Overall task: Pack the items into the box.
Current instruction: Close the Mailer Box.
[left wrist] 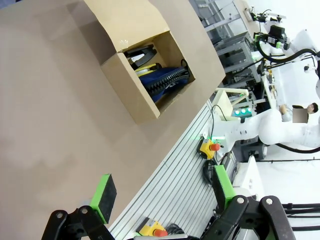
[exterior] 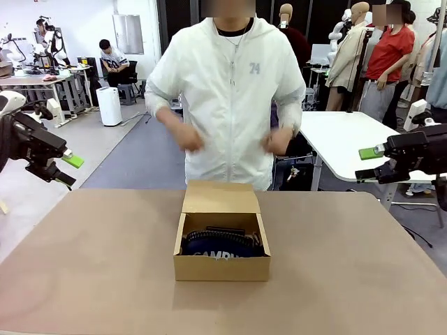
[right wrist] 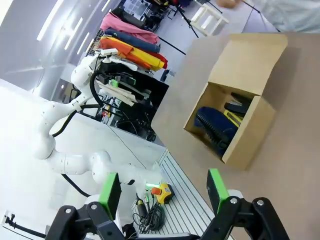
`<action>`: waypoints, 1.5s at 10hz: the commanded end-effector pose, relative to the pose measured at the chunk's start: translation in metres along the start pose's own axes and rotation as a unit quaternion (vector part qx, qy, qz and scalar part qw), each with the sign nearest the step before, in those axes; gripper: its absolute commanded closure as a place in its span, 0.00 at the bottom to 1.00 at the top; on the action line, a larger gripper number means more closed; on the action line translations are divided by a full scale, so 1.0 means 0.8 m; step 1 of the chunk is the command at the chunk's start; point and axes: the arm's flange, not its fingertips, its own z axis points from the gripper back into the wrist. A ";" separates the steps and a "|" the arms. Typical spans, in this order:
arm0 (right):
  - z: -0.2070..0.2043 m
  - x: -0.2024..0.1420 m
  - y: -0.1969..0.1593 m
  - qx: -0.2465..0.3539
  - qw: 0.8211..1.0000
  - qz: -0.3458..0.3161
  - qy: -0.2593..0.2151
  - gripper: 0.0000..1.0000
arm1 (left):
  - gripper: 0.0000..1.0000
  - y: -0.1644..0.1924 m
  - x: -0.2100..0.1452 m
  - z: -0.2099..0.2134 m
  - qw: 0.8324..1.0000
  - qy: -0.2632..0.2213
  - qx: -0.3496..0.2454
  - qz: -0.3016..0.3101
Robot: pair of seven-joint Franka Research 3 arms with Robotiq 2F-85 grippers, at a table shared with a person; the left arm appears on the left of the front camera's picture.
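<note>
I'm watching from the front camera. The box point(exterior: 222, 267) sits at the middle of the bench point(exterior: 84, 265), open, with its lid flap point(exterior: 221, 197) standing up on the 12 o'clock side. Inside, the navy pouch point(exterior: 222, 246) lies against the 6 o'clock wall, and I can just read part of its white lettering over the rim. Something black shows behind it toward 12 o'clock. My left wrist camera shows that it is the stapler point(left wrist: 140, 54), with the yellow stick point(left wrist: 150, 66) between it and the pouch.

My left end effector point(exterior: 68, 171) hangs off the bench edge out at 9 o'clock from the box, well apart from it. Its fingers are spread wide with nothing between them. My right end effector point(exterior: 367, 164) hangs at 3 o'clock, also clear of the bench, with its fingers apart and empty too.

At 12 o'clock a person stands at the far edge. Both hands point(exterior: 187, 137) are raised in front of the jacket, blurred, above the box and not touching it.
</note>
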 end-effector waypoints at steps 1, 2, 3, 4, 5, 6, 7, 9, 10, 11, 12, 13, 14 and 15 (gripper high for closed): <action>0.008 -0.001 0.000 0.002 1.000 -0.007 0.005 0.09 | 0.00 0.000 -0.002 0.002 1.000 0.004 -0.003 -0.007; 0.008 -0.001 0.000 0.002 1.000 -0.007 0.005 0.09 | 0.00 0.000 -0.002 0.002 1.000 0.004 -0.003 -0.007; 0.008 -0.001 0.000 0.002 1.000 -0.007 0.005 0.09 | 0.00 0.000 -0.002 0.002 1.000 0.004 -0.003 -0.007; 0.008 -0.001 0.000 0.002 1.000 -0.007 0.005 0.09 | 0.00 0.000 -0.002 0.002 1.000 0.004 -0.003 -0.007; 0.008 -0.001 0.000 0.002 1.000 -0.007 0.005 0.09 | 0.00 0.000 -0.002 0.002 1.000 0.004 -0.003 -0.007; 0.008 -0.001 0.000 0.002 1.000 -0.007 0.005 0.09 | 0.00 0.000 -0.002 0.002 1.000 0.004 -0.003 -0.007; 0.008 -0.001 0.000 0.002 1.000 -0.007 0.005 0.09 | 0.00 0.000 -0.002 0.002 1.000 0.004 -0.003 -0.007; 0.008 -0.001 0.000 0.002 1.000 -0.007 0.005 0.09 | 0.00 0.000 -0.002 0.002 1.000 0.004 -0.003 -0.007; 0.008 -0.001 0.000 0.002 1.000 -0.007 0.005 0.09 | 0.00 0.000 -0.002 0.002 1.000 0.004 -0.003 -0.007; 0.008 -0.001 0.000 0.002 1.000 -0.007 0.005 0.09 | 0.00 0.000 -0.002 0.002 1.000 0.004 -0.003 -0.007; 0.008 -0.001 0.000 0.002 1.000 -0.007 0.005 0.09 | 0.00 0.000 -0.002 0.002 1.000 0.004 -0.003 -0.007; 0.008 -0.001 0.000 0.002 1.000 -0.007 0.005 0.09 | 0.00 0.000 -0.002 0.002 1.000 0.004 -0.003 -0.007; 0.008 -0.001 0.000 0.002 1.000 -0.007 0.005 0.09 | 0.00 0.000 -0.002 0.002 1.000 0.004 -0.003 -0.007; 0.008 -0.001 0.000 0.002 1.000 -0.007 0.005 0.09 | 0.00 0.000 -0.002 0.002 1.000 0.004 -0.003 -0.007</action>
